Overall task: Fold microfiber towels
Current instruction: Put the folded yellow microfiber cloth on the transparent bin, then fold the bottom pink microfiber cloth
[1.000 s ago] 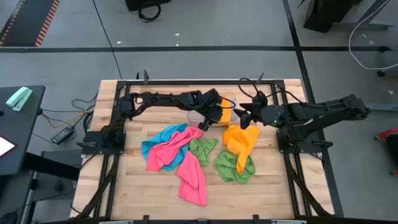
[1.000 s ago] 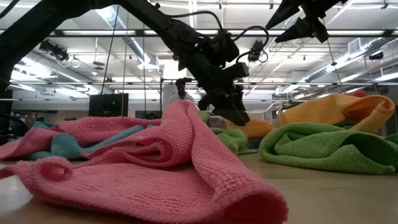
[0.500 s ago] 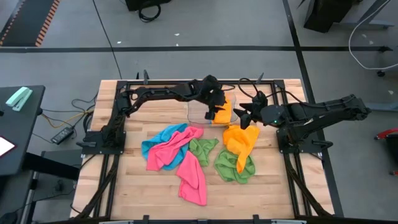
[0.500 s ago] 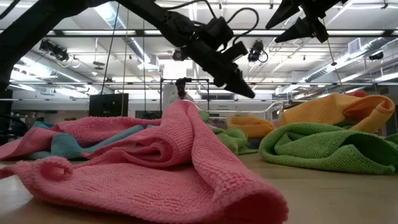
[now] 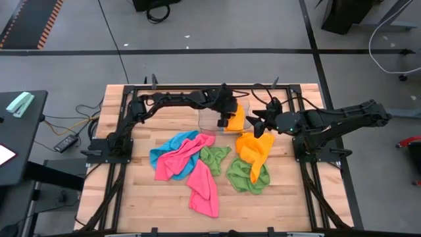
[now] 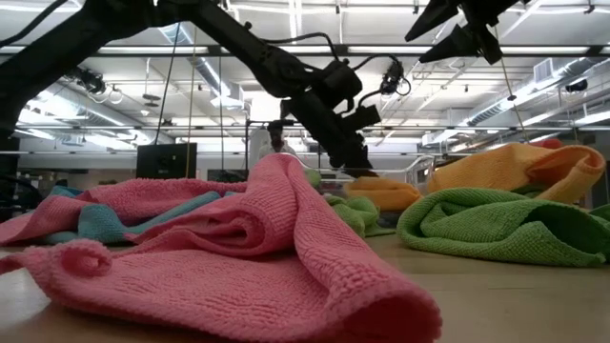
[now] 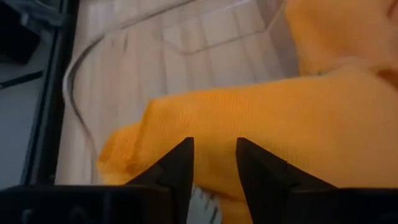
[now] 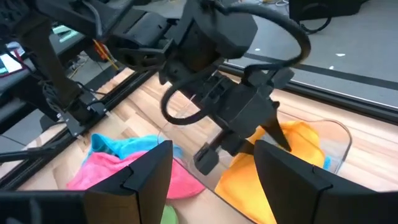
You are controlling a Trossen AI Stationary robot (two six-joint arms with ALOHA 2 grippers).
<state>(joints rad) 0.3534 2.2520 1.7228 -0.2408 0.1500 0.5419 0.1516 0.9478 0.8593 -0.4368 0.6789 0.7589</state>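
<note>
So the blue towel [image 5: 164, 150] sat crumpled at the left of the pile with the pink towel [image 5: 197, 172] lying over it and trailing toward the front edge of the table [image 5: 145, 197]; a small green towel [image 5: 214, 158] was just right of the pink one; behind those, the left gripper [image 5: 227, 120] was down inside the clear tray [image 5: 209, 117], fingers [image 7: 177, 171] a narrow gap apart right at a folded orange towel [image 7: 298, 130] in there, couldn't tell if it was actually pinching it; right gripper [image 5: 258, 126] hung just beside the tray, jaws spread wide and holding nothing, above a second orange towel [image 5: 255, 148]; that one draped onto a bigger green towel [image 5: 248, 176] at the right.
</note>
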